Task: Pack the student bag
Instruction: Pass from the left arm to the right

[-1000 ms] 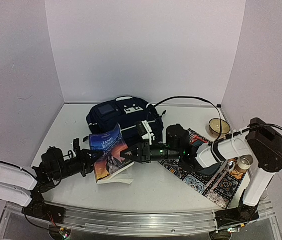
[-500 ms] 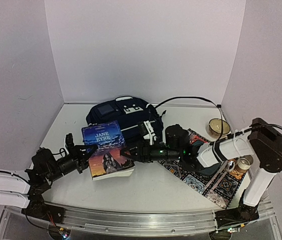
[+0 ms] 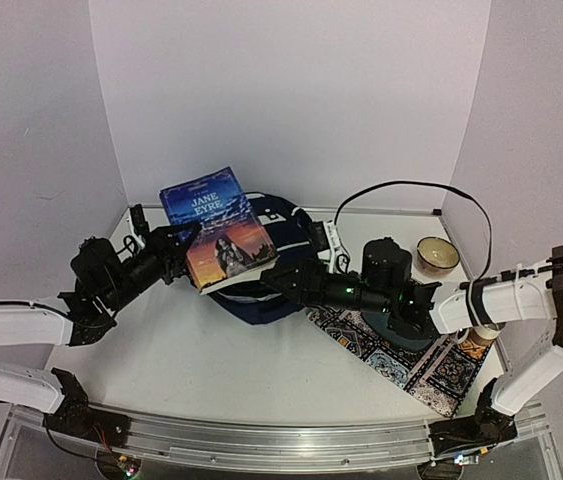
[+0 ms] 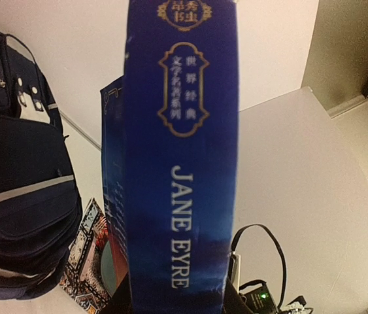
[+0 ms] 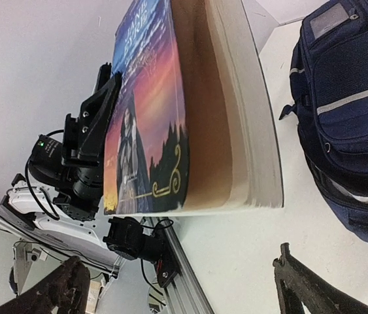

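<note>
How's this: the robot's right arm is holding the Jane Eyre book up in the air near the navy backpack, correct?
Not quite. The left arm's jaws hold the Jane Eyre book up in the air near the navy backpack; the right arm's jaws stand open and empty. The top external view shows it.

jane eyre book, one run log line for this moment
left gripper: shut on Jane Eyre book | book: raised near student bag | right gripper: open
</note>
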Controlling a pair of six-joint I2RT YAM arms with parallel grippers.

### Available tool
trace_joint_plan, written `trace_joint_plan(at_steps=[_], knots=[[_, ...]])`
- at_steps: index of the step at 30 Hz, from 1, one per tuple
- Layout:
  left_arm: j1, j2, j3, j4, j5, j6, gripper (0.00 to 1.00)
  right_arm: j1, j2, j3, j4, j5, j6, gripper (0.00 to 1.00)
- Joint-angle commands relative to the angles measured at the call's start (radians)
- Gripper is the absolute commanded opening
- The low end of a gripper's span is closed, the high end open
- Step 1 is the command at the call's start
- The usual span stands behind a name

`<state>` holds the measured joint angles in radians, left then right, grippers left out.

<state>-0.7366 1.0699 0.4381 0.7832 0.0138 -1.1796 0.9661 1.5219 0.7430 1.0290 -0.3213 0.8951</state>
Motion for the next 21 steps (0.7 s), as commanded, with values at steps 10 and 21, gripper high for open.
trace_joint_plan(at_steps=[10, 21], knots=[[-0.001, 0.161, 0.281, 0.213, -0.028, 0.058, 0.00, 0.005, 0.127, 0.060, 0.409, -0.081, 0.173, 0.98], [-0.001, 0.210, 0.317, 0.259, -0.017, -0.012, 0.00, 0.005, 0.218, 0.157, 0.536, -0.084, 0.184, 0.98]])
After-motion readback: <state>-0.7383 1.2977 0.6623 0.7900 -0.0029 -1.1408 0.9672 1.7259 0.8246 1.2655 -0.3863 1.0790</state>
